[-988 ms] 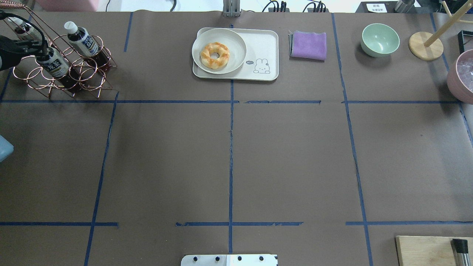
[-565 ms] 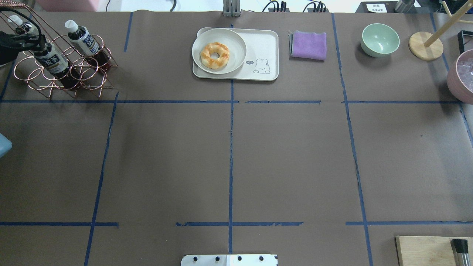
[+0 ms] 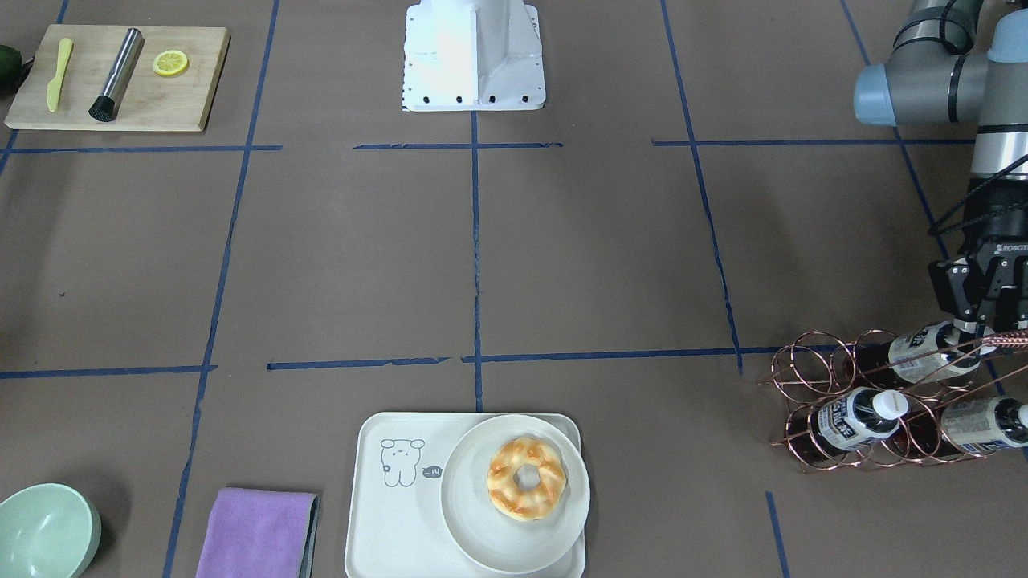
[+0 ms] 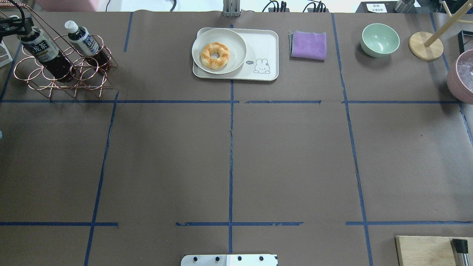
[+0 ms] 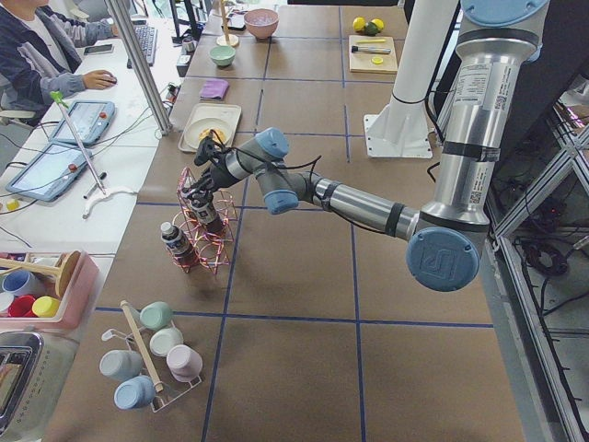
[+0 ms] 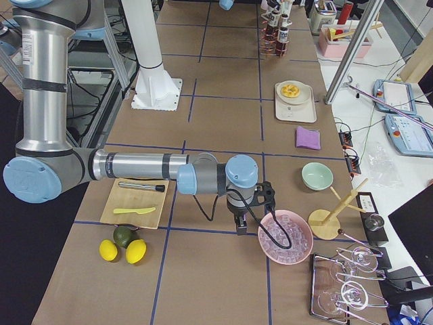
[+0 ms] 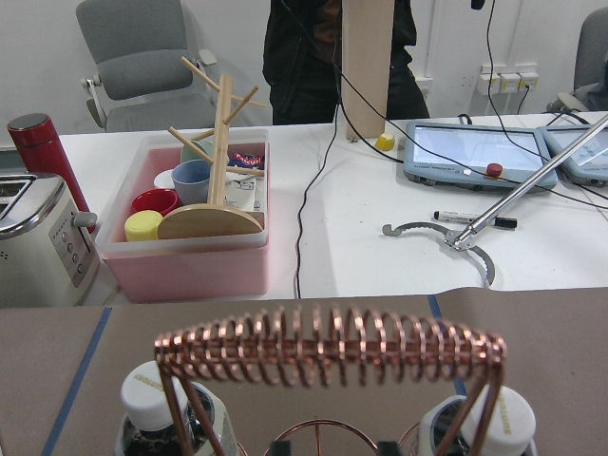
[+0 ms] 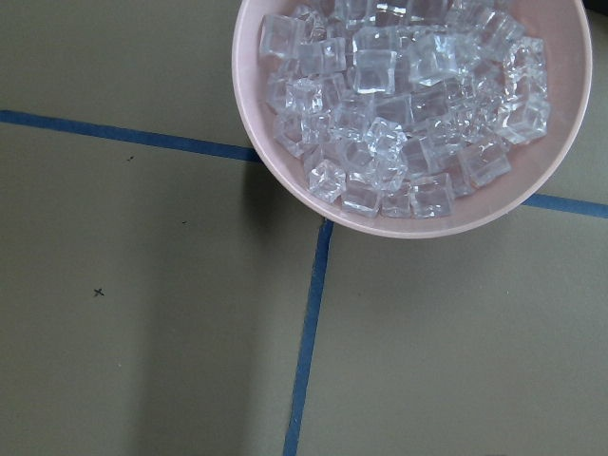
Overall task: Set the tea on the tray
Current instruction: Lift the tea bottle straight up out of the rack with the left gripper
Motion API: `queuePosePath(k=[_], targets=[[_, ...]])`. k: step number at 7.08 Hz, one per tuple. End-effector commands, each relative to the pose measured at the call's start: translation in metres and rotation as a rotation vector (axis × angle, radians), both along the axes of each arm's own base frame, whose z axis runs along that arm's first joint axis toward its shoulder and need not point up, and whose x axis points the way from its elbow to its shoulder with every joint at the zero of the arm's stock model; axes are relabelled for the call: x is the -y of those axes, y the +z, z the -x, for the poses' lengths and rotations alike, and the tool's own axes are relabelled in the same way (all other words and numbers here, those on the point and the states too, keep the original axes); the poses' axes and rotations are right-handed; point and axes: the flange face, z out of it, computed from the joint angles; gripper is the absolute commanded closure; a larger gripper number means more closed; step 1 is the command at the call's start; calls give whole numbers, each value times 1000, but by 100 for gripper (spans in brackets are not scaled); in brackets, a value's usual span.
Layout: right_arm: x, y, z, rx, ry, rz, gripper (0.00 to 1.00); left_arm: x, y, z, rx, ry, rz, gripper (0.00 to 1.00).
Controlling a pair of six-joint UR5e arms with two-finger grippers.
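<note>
Three tea bottles with dark liquid and white caps are at a copper wire rack (image 4: pixel 75 75) at the table's far left. My left gripper (image 4: pixel 15 29) is shut on the cap end of one tea bottle (image 4: pixel 43 51), which leans with its base still among the rack's rings. From the front, the gripper (image 3: pixel 969 327) holds this bottle (image 3: pixel 922 355). Two other bottles (image 3: pixel 855 413) (image 3: pixel 984 425) rest in the rack. The off-white tray (image 4: pixel 260 46) lies at the far middle, with a round plate (image 4: pixel 236 40) and a doughnut (image 4: pixel 214 55) on its left part. My right gripper (image 6: pixel 240 220) hovers by the pink ice bowl (image 6: pixel 285 237); it is wide open.
A purple cloth (image 4: pixel 308 45), a green bowl (image 4: pixel 380 39) and a wooden stand (image 4: pixel 425 45) line the far right. A wooden board (image 3: pixel 116 76) with a knife, a steel muddler and a lemon slice sits near the robot's right. A person (image 5: pixel 41 51) sits beyond the table.
My left gripper has drawn back toward the far left corner with the tea bottle, pulling it up and out along the rack. The other bottles and the tray are unmoved.
</note>
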Motion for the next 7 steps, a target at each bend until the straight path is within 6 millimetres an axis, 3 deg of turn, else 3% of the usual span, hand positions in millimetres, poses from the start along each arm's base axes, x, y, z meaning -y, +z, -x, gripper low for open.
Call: queuePosePath(k=[1,3,4,6,7], targets=[[0,0,0,1,0,0,0,-6,-17,29,-49,35,-7,96],[-1,1,-1,1,1,1,0,-16,-28,71,-103,69,-8,96],[-1,1,0,0,1,2,0,-26,-37,82,-118,75,-20,96],[0,0,0,0,1,1,0,-51,-48,90,-127,62,-26,96],[0,0,0,1,0,0,0,-55,-56,82,-114,53,-29,95]])
